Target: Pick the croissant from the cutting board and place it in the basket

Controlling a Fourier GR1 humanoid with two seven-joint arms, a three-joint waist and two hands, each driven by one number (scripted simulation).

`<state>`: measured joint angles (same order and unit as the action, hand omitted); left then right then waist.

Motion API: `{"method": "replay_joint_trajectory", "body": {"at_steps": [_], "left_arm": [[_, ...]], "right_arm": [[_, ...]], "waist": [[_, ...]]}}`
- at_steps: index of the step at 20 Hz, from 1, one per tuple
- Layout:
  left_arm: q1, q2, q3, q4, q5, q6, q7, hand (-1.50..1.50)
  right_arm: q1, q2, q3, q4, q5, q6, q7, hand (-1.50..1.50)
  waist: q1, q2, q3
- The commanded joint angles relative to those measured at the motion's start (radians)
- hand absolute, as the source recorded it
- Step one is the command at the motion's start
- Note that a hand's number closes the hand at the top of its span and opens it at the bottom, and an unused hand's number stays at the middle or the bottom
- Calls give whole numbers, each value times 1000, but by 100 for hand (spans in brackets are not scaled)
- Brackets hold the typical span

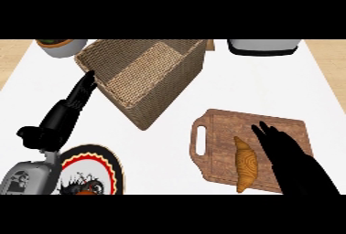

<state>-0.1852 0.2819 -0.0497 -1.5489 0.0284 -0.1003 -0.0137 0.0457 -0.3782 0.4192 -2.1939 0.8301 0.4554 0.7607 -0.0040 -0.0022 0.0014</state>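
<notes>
Croissant still flat on the cutting board, basket way off at 11 o'clock. Right hand just beside it, fingers straight, pinching nothing. Could easily shove it toward the handle. Left hand relaxed open by the basket.

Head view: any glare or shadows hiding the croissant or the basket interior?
Head view: even light, no glare on the white counter; the croissant reads clearly on the cutting board; the right hand is a flat black shape beside it; the basket interior is evenly lit, weave visible.
</notes>
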Motion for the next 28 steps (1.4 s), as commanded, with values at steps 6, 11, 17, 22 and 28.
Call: {"method": "replay_joint_trajectory", "body": {"at_steps": [6, 11, 17, 22, 28], "left_arm": [[19, -8, 51, 53, -26, -48, -66, 0], [13, -5, 58, -80, 3, -78, 74, 0], [59, -50, 56, -122, -33, -73, 79, 0], [82, -48, 72, -140, -48, -96, 56, 0], [83, -64, 85, -70, -76, -100, -6, 0]], "right_arm": [[36, 61, 35, 136, 156, -128, -111, -150], [85, 74, 40, 253, 200, -263, -248, -150], [92, 87, -13, 165, 156, -173, -272, -150], [39, 144, 12, 201, 225, -122, -199, -150], [114, 117, 35, 227, 287, -154, -233, -150]], "waist": [[2, 2, -2], [3, 2, -1], [3, 1, -1], [5, 1, -1], [2, 1, -1]]}}
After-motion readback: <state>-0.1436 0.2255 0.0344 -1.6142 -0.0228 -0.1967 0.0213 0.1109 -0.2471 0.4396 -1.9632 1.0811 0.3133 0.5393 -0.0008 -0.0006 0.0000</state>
